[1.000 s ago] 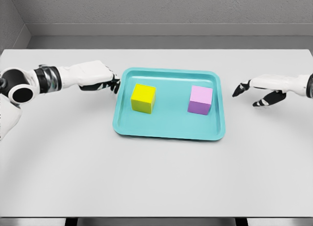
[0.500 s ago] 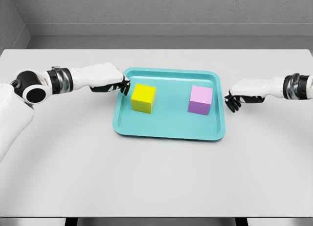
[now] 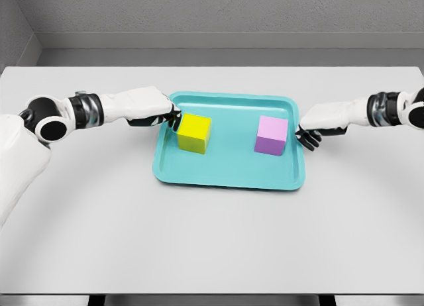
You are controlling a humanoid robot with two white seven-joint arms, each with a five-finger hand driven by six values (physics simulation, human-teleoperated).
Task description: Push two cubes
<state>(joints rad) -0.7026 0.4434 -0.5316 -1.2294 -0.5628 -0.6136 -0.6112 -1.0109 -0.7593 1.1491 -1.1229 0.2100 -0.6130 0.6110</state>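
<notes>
A yellow cube (image 3: 194, 132) sits in the left half of a teal tray (image 3: 228, 173), and a pink-purple cube (image 3: 271, 135) sits in the right half. My left hand (image 3: 169, 116) reaches over the tray's left rim, its curled dark fingertips at the yellow cube's left face. At the tray's right rim my right hand (image 3: 306, 137) has its fingers curled down, a short gap away from the pink cube. Neither hand holds anything.
The tray lies in the middle of a white table (image 3: 212, 246). A grey wall (image 3: 218, 14) runs behind the table's far edge. Both forearms stretch low over the table on either side of the tray.
Both hands have moved inward toward the tray. The left one now reaches the yellow cube's side; the right one has closed in on the tray's right rim. The cubes have not visibly shifted.
</notes>
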